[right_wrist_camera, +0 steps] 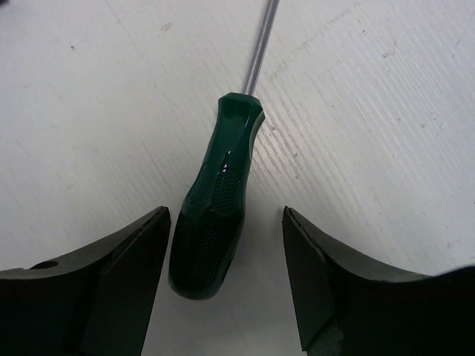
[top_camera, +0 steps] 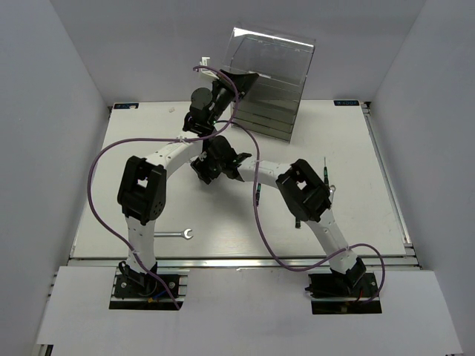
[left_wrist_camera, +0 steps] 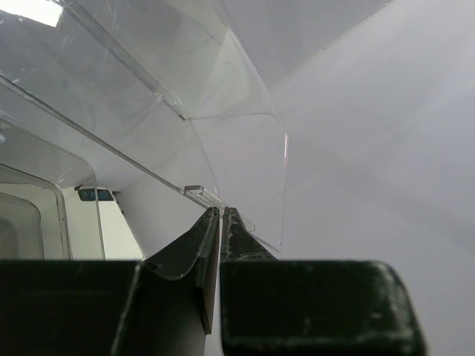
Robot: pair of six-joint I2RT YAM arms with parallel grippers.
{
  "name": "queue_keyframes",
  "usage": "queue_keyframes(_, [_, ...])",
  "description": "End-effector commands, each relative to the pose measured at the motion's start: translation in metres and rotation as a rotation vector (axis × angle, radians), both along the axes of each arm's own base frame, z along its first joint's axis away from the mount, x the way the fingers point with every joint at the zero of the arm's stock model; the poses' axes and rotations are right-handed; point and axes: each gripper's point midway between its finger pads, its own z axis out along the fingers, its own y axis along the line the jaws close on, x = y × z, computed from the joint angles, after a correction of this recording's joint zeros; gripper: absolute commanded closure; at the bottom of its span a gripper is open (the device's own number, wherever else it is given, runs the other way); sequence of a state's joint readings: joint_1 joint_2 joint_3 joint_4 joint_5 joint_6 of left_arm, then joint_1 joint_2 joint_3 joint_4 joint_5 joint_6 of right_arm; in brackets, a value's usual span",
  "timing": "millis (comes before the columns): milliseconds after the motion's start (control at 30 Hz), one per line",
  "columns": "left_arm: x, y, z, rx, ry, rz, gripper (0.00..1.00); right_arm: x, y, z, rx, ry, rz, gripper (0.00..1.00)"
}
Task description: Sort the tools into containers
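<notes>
The clear plastic cabinet stands at the back of the table, and its front door is swung up open. My left gripper is at the door's edge. In the left wrist view it is shut, with the thin clear door edge at its tips. My right gripper is low over the table's middle. In the right wrist view it is open and straddles the green-and-black handle of a screwdriver lying on the table. The handle sits nearer the left finger, not touching either.
A silver wrench lies near the front left of the table. Another screwdriver and a second wrench lie by the right arm's elbow. A dark tool lies under the right forearm. White walls enclose the table.
</notes>
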State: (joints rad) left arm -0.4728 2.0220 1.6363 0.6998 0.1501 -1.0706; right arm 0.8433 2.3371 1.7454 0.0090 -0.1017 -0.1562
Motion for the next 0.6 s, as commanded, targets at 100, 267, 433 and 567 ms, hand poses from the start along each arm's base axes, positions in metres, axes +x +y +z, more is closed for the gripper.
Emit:
queue_keyframes(100, [0.009,0.017,0.016,-0.017,-0.024,0.058,1.0,0.015,0.015,0.014,0.048,-0.05,-0.031,0.43])
queue_keyframes(267, [0.009,0.017,0.016,-0.02,-0.024,0.057,1.0,0.013,0.017,0.014,0.049,-0.049,-0.016,0.51])
queue_keyframes(433, [0.009,0.016,0.015,-0.019,-0.021,0.057,1.0,0.01,0.019,0.012,0.042,-0.039,0.007,0.74])
queue_keyframes(567, [0.009,0.017,0.013,-0.021,-0.021,0.056,1.0,0.005,0.012,0.011,0.026,-0.016,0.008,1.0])
